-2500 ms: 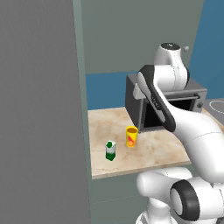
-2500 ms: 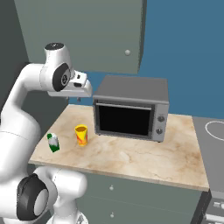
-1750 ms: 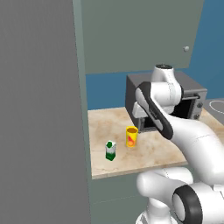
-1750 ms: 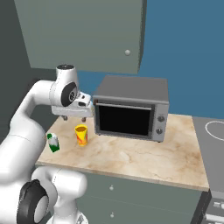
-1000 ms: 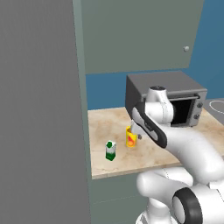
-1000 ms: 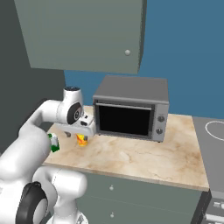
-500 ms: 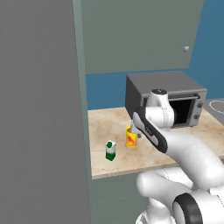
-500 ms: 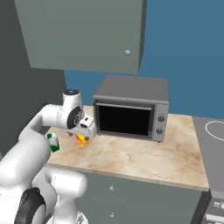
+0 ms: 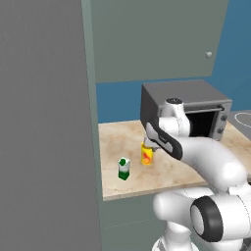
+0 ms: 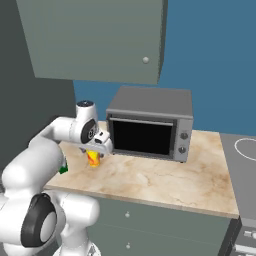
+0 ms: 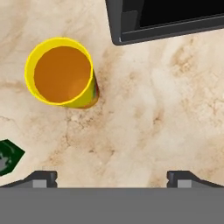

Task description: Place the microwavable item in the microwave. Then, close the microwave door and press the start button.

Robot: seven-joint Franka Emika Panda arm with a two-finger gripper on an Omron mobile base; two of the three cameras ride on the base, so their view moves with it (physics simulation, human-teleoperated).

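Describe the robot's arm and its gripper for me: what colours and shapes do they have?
The arm is glossy white, built of thick rounded segments joined by dark grey ring-shaped joints, with a dark round cap at one joint. The gripper is a small white block, and its two finger tips are small, dark and squared. No loose cables show, but the dark cap has small light markings.

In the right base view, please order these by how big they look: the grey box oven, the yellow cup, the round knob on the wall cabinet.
1. Grey box oven, by far the largest.
2. Yellow cup, small and partly covered by the pincer.
3. Cabinet knob, the smallest. It sits farther from the camera than the cup, so the gap between these two is less certain.
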